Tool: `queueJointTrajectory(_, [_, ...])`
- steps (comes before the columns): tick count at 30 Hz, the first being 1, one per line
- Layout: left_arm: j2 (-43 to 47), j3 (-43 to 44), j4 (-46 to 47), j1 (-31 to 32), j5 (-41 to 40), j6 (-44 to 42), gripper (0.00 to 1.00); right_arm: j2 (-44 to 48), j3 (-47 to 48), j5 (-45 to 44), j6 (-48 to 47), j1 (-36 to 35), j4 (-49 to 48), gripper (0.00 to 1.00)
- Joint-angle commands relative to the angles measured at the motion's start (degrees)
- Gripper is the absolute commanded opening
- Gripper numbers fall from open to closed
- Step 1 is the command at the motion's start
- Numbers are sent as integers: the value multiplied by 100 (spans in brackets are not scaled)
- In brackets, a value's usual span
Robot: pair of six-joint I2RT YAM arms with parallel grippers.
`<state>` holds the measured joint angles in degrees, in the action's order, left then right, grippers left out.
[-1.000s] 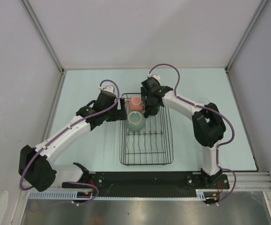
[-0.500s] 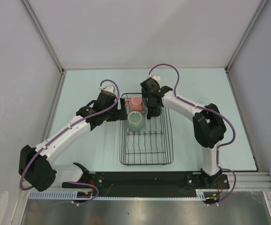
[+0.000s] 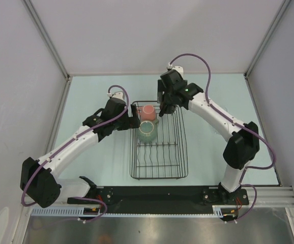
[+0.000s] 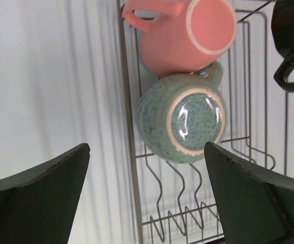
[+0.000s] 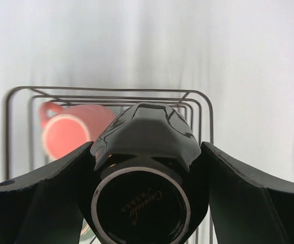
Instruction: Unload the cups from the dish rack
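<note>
Pale green worktop is seen under the dish rack. Within the last second the right tool has been raised toward the rack's far end, closed around the black cup (glossy, base toward the camera), so one cup is judged nearly unloaded. The left tool is kept wide open and empty beside the pink mug and the speckled green cup, both lying in the rack's far left part.

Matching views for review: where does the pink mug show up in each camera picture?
Top external: the pink mug sits in the far left corner of the dish rack, just beyond the green cup.
Left wrist: top centre, directly above the green cup.
Right wrist: left of centre, partly behind the black cup.
Shared landmark: the dish rack's wire bars.
</note>
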<state>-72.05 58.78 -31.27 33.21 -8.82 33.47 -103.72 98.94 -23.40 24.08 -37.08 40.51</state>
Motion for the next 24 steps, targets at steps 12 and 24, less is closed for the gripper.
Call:
queueJointTrajectory(12, [1509,-1457,2818,-174,1478,819,100,2338,-2421,3824,1362,1326,-3118,0])
queueJointTrajectory(24, [2098,-2863,5778,-456,2894,2408,100,2928,-4135,5943,3453,1915,-6527,0])
